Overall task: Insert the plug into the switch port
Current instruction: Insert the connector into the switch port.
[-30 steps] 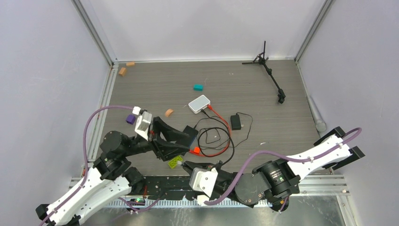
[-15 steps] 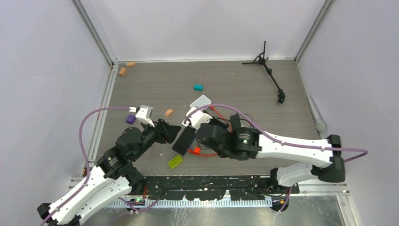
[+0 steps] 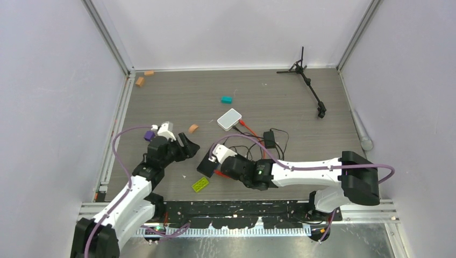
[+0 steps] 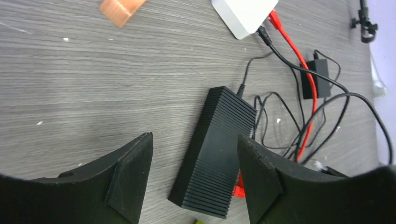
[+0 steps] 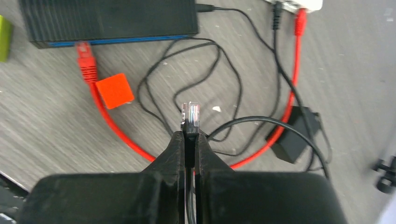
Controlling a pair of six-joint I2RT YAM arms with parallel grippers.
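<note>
- The right gripper (image 5: 189, 136) is clenched on the plug (image 5: 190, 114), pinching its black boot so the tip sticks out ahead of the fingers.
- The plug hangs above the worktop (image 3: 279, 91), toward its near edge and left of centre, a little short of the switch (image 5: 107, 18).
- The coming move turns on one relation. The switch's blue-edged face lies straight ahead of the plug, and the plug's long axis runs roughly square to that face. It is aimed near the end where the black power lead leaves.
- The face shows only as a thin strip (the ports themselves cannot be made out), so which opening lines up cannot be told.
- A red connector (image 5: 85, 56) on the red cable (image 5: 295, 70) sits against that same face further along, beside an orange cube (image 5: 114, 90).
- The right arm is the one placed to act. The left gripper (image 4: 192, 144) hovers released and empty to the left of the switch.
- The plug looks small, clear and boxy, with fine lines at its tip. Its latch side is not visible.
</note>
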